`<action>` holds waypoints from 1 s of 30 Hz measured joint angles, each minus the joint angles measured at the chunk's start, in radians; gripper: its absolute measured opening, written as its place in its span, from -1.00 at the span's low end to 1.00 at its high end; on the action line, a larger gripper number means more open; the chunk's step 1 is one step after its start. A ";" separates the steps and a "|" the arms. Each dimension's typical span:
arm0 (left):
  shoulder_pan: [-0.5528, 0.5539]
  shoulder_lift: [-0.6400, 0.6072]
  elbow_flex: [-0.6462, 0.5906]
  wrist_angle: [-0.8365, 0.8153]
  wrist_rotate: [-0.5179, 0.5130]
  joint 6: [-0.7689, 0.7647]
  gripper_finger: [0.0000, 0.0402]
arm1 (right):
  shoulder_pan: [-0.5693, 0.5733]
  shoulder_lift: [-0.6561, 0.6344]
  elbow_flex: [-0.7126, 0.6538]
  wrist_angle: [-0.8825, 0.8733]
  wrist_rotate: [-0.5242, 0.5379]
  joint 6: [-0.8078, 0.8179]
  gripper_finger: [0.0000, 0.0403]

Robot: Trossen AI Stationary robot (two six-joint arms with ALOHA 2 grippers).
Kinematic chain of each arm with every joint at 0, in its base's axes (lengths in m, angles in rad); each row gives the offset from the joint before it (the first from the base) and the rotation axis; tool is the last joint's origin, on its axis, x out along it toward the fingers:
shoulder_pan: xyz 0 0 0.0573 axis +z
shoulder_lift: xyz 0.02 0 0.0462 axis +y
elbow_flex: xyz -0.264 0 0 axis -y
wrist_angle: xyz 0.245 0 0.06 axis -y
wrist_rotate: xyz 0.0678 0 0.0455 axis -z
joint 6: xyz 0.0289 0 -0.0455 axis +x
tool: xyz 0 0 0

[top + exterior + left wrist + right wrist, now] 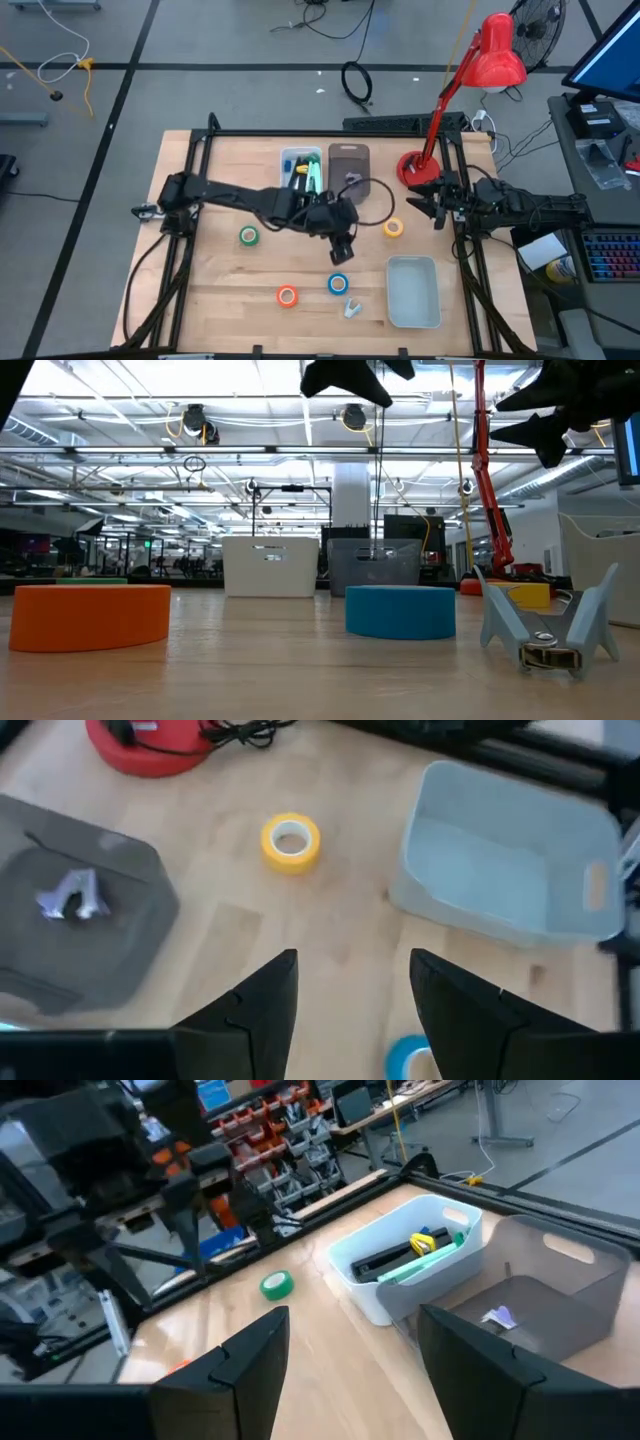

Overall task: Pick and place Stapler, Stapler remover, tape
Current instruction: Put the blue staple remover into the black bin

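left gripper point(342, 250) hangs at frame centre, fingers parted, grasping nothing; the blue tape roll point(339, 284) lies just below it. yellow roll point(393, 228) sits to its right, orange roll point(288, 296) lower left, with bare wood around. right gripper point(436, 199) waits released at the table's right edge.

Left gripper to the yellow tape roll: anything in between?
Nothing. In the left wrist view only bare wooden table lies between the open left gripper and the small yellow tape roll with a pale core. The high view agrees.
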 joint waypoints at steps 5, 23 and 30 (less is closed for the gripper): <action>-0.028 -0.001 0.000 -0.025 -0.003 -0.045 -0.01 | 0.000 0.003 0.000 0.025 -0.095 0.005 0.05; -0.009 -0.247 -0.261 -0.142 -0.135 -0.086 -0.02 | 0.088 0.508 0.178 0.540 -0.326 -0.137 0.05; -0.067 -0.571 -0.640 0.069 -0.145 -0.113 -0.02 | 0.189 0.710 0.397 0.382 -0.227 -0.212 0.05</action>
